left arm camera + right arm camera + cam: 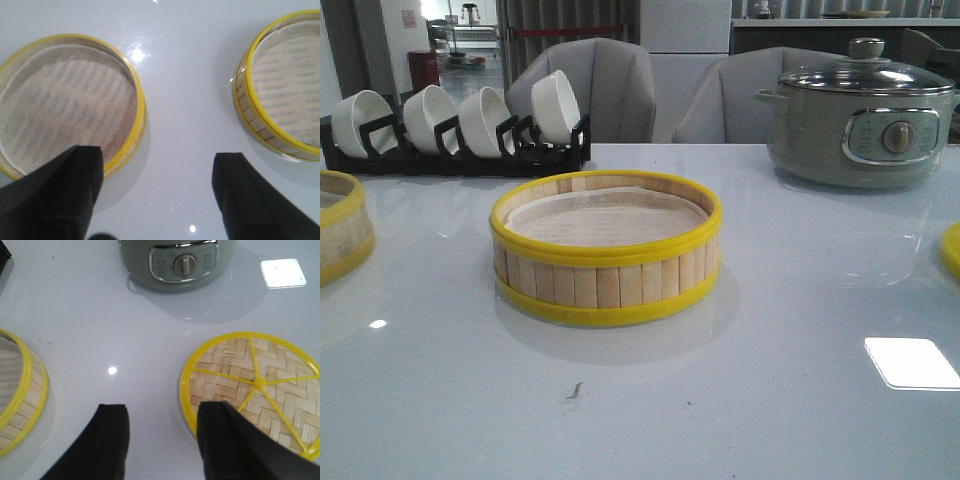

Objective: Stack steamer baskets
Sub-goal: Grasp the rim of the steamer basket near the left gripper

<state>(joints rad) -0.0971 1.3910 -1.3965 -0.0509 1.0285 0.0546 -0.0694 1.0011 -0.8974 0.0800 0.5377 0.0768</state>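
One steamer basket [606, 248] with slat walls, yellow rims and a pale liner stands in the middle of the white table. A second basket [338, 226] is cut off at the left edge. In the left wrist view the left basket [65, 100] and the middle basket [285, 80] lie apart. My left gripper [157, 170] is open and empty above the bare table between them, one finger overlapping the left basket's rim. My right gripper [162, 420] is open and empty above the table, between the middle basket [20, 395] and the woven lid [255, 385]. Neither gripper shows in the front view.
The woven bamboo lid's yellow rim [952, 250] shows at the right edge. A grey-green electric pot [860, 115] stands at the back right, also in the right wrist view [180, 262]. A black rack of white bowls [450, 125] stands at the back left. Two chairs stand behind the table.
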